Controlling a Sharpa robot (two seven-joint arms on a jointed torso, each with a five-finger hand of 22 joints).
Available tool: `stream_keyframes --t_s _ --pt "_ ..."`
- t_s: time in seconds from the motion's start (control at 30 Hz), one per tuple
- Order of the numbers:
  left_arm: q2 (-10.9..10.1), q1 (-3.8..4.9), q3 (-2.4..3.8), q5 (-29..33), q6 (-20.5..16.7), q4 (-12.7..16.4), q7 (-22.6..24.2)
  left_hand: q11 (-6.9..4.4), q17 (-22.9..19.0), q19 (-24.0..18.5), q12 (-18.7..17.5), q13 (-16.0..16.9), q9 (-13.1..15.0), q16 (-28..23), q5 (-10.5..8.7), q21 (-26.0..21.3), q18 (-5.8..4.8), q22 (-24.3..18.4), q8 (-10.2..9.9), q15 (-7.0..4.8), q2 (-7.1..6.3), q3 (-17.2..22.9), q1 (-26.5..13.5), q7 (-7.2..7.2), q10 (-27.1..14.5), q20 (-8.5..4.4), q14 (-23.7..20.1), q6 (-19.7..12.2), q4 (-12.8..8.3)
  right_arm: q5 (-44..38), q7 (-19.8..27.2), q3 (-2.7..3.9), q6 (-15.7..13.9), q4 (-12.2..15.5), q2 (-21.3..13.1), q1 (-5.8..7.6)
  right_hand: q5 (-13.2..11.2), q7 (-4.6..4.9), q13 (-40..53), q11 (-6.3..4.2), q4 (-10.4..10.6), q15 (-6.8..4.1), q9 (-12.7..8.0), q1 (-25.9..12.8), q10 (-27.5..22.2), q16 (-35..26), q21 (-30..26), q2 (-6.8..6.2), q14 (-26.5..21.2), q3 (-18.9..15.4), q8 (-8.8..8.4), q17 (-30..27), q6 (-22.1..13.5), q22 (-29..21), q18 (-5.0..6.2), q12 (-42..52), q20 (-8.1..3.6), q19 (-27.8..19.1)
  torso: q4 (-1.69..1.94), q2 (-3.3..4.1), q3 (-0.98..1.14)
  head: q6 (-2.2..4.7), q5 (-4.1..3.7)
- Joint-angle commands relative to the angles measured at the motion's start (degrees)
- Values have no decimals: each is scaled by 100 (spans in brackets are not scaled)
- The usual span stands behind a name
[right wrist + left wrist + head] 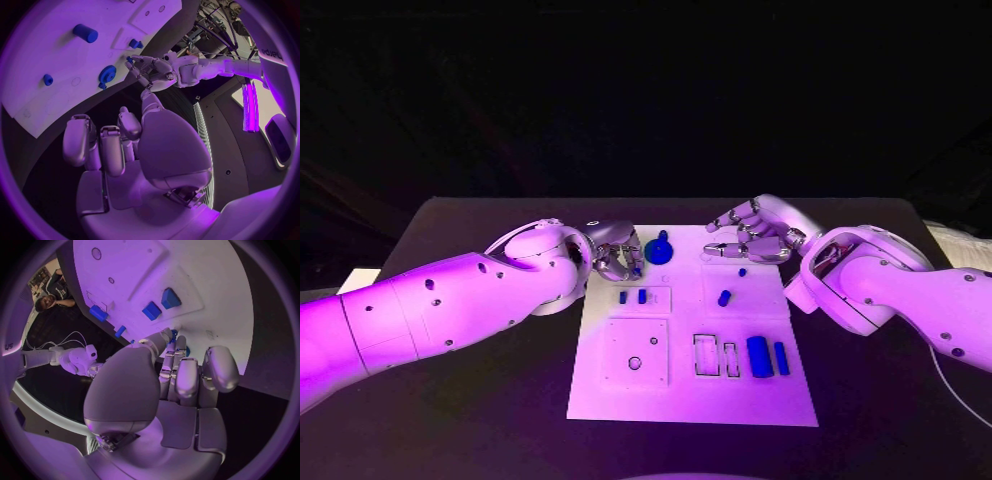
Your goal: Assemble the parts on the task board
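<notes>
The white task board lies in the middle of the black table. A blue gear-like part rests near its far edge. My left hand sits just left of that gear with its fingers curled in. A speck of blue shows at their tips, and I cannot tell whether it is held. My right hand hovers over the board's far right corner, fingers loosely bent and apart, holding nothing. Two small blue blocks, a blue peg and a blue cylinder lie on the board.
A thin blue bar lies beside the cylinder, next to two empty slots. A square recess with holes takes up the board's near left. Bare black table surrounds the board. White papers lie at the far right edge.
</notes>
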Motion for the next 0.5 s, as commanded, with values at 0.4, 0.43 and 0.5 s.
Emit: stream_keyframes --t_s 0.4,0.43,0.5 --pt "113 -20 -22 -98 213 -134 -120 3 -9 70 -25 8 -10 15 -27 45 -71 27 -21 -17 10 3 -52 -1 51 -13 103 45 23 -29 44 0 79 12 8 -4 26 2 8 -41 3 -50 6 12 4 -14 -21 46 412 -33 2 667 46 5 66 28 -23 -24 -5 4 -2 -11 -3" --pt "118 -22 -24 -100 233 -140 -127 3 -7 70 -28 8 -12 17 -28 47 -71 29 -25 -18 5 1 -52 -2 50 -13 103 42 20 -29 44 0 80 12 8 -4 26 2 8 -41 3 -50 6 12 4 -14 -21 46 412 -33 2 667 46 5 66 28 -23 -24 -5 2 -1 -16 -6" --pt "121 -24 -25 -104 254 -144 -134 3 -7 70 -28 8 -12 17 -28 47 -71 29 -25 -18 5 1 -52 -2 50 -13 103 42 20 -29 43 0 81 12 7 -4 26 2 8 -41 3 -50 6 12 4 -14 -21 46 412 -33 2 667 46 5 66 28 -23 -24 -4 1 0 -17 -8"
